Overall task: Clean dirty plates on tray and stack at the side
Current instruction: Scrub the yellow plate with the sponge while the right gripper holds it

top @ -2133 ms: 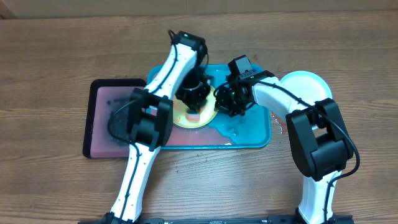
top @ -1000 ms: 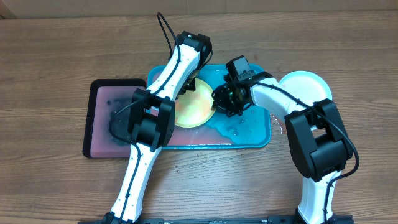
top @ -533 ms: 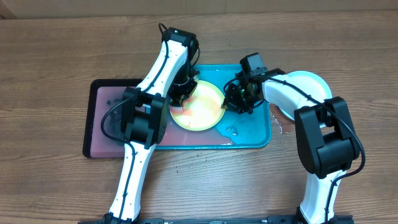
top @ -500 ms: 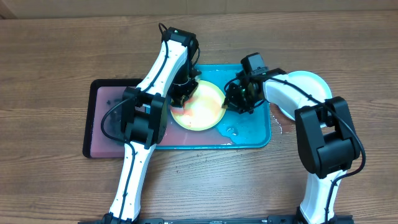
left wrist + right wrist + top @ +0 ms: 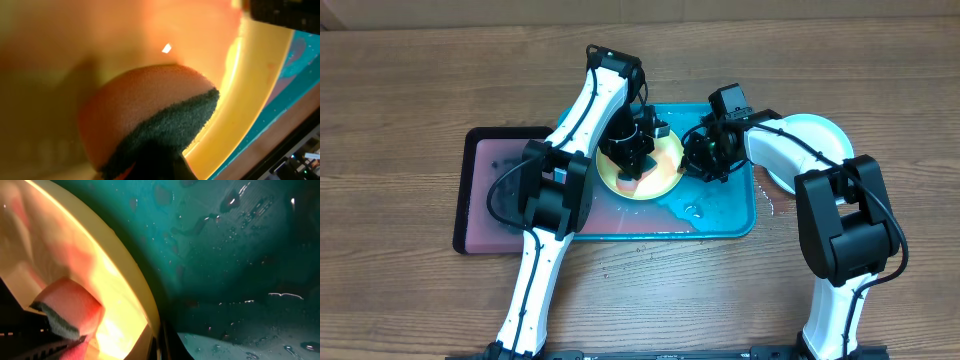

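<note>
Overhead looks down; both wrist views closely share the plate [image 5: 666,172].

Overhead, the left gripper [image 5: 632,157] hides the middle of the yellow plate [image 5: 663,178], and the right arm [image 5: 780,155] covers part of the light blue plate [image 5: 820,130]. The right gripper [image 5: 705,157] hides its own fingertips, so whether they pinch the rim cannot be told. In the left wrist view the sponge [image 5: 150,115] is blurred, its held end cut off by the bottom edge.

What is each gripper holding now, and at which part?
Left gripper holds a sponge by its dark scouring side; right gripper seems to pinch the yellow plate at its right rim.
</note>
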### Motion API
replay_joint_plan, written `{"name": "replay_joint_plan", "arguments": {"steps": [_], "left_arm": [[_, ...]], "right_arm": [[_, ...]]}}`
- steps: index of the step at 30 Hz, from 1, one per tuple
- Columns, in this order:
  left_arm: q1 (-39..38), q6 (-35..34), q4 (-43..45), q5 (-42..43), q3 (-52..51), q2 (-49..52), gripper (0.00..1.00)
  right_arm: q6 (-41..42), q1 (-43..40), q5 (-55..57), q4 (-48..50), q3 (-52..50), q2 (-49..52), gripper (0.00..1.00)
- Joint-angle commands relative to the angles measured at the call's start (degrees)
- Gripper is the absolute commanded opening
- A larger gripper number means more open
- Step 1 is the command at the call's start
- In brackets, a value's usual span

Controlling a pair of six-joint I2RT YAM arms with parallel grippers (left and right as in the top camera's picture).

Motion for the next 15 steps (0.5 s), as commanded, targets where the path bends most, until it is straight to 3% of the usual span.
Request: {"name": "replay_joint_plan", "arguments": {"steps": [1, 10, 15], "left_arm": [[-0.5, 4.7, -0.5, 4.4, -0.8, 2.3, 0.04], [0.0, 5.7, -1.2, 4.8, 2.1, 2.3, 0.04], [1.6, -0.8, -1.8, 4.8, 13.2, 1.6, 0.04]], "right_arm": [[1.3, -0.5, 0.2, 0.5, -0.3, 0.2, 0.04], [1.2, -0.5, 0.2, 0.4, -0.3, 0.2, 0.04], [0.1, -0.2, 0.7, 0.4, -0.3, 0.2, 0.04]]}}
